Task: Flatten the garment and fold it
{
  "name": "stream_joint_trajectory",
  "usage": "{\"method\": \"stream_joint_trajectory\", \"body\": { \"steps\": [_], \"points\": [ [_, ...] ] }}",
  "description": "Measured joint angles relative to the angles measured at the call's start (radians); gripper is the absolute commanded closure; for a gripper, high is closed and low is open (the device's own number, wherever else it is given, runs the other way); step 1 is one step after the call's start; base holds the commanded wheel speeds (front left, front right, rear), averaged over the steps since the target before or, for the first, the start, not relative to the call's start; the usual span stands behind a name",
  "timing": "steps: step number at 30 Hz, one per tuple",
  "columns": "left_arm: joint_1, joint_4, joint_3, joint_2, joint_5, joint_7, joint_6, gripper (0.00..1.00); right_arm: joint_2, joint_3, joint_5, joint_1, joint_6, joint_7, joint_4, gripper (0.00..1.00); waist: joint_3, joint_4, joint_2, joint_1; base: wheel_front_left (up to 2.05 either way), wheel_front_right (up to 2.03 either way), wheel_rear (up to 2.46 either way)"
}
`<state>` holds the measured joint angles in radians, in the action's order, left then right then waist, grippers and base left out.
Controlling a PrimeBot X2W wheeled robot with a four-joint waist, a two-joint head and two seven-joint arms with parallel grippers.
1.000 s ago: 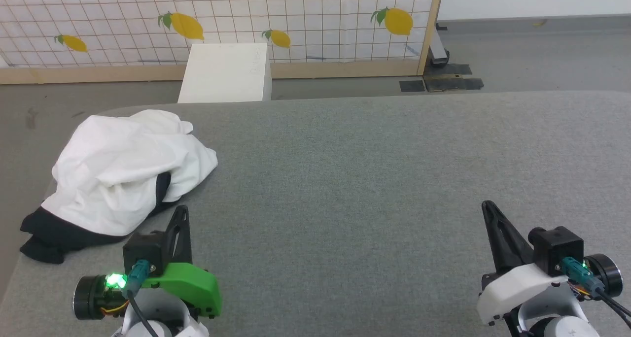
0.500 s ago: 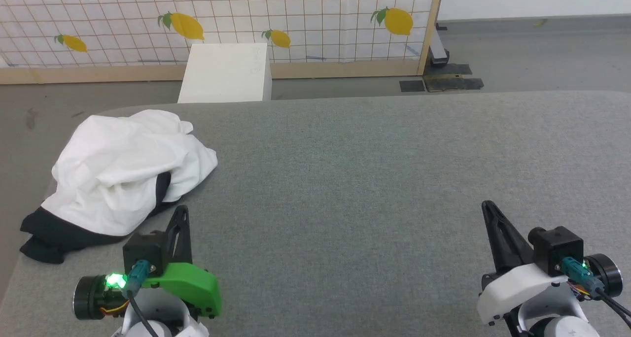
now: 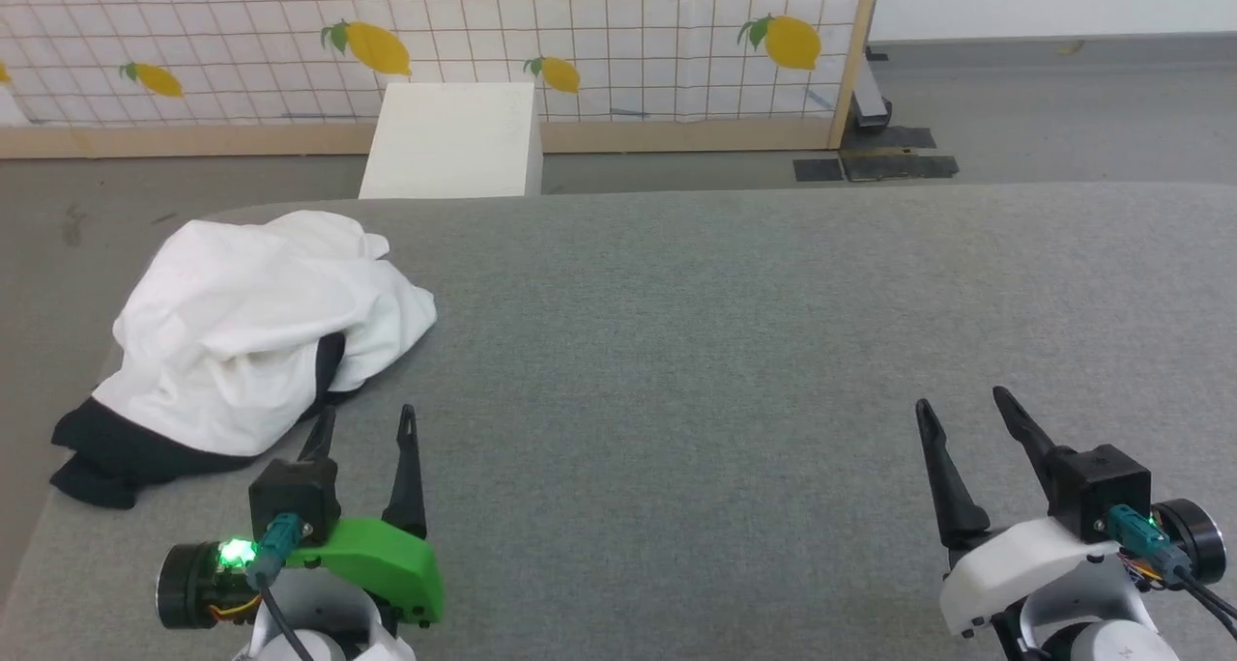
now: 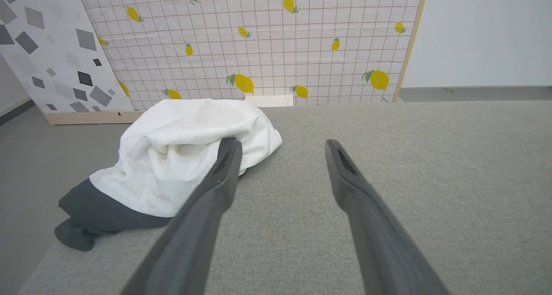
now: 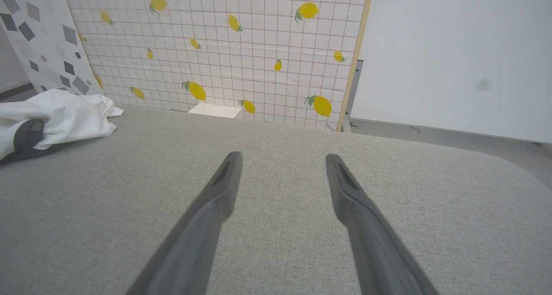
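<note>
— Grey cloth-topped counter (image 3: pixel 676 352), with a lemon-print screen (image 3: pixel 580 23) on the far side. What's different from a second ago?

— Both pincers. The left pincer (image 3: pixel 365 415) and the right pincer (image 3: pixel 963 400) had their fingers pressed together. Now each stands spread wide, with nothing between the fingers (the head camera has nudged a little too, so ignore the slight shift of everything).

— What does that mean for the job?

— I'd say they're readied for a first grab. Flattening hasn't begun, and nothing is folded yet.

— And the garment (image 3: pixel 242 342)?

— It's heaped at the far left of the counter, close to the left edge. It lies just beyond the left pincer and well apart from the right one. I can't tell whether a left finger grazes the cloth. The white body is bunched into a rumpled mound, with black fabric showing underneath at the near left and through a gap in the middle. No sleeve, collar or hem can be told apart, so it will likely need lifting and spreading toward the open middle.
</note>
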<state>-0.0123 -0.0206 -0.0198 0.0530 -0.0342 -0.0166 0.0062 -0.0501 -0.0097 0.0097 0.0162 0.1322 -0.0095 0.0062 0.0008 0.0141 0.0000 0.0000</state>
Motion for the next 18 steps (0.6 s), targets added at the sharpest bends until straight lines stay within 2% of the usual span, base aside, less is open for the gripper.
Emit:
{"method": "stream_joint_trajectory", "body": {
  "steps": [18],
  "points": [
    [-0.005, -0.022, -0.01, 0.004, -0.031, -0.039, 0.027, 0.0, 0.0, -0.002, 0.009, 0.0, 0.0, -0.017, 0.001, 0.0, 0.003, 0.116, 0.0, 0.0, 0.0, 0.0, 0.0]
  ]
}}
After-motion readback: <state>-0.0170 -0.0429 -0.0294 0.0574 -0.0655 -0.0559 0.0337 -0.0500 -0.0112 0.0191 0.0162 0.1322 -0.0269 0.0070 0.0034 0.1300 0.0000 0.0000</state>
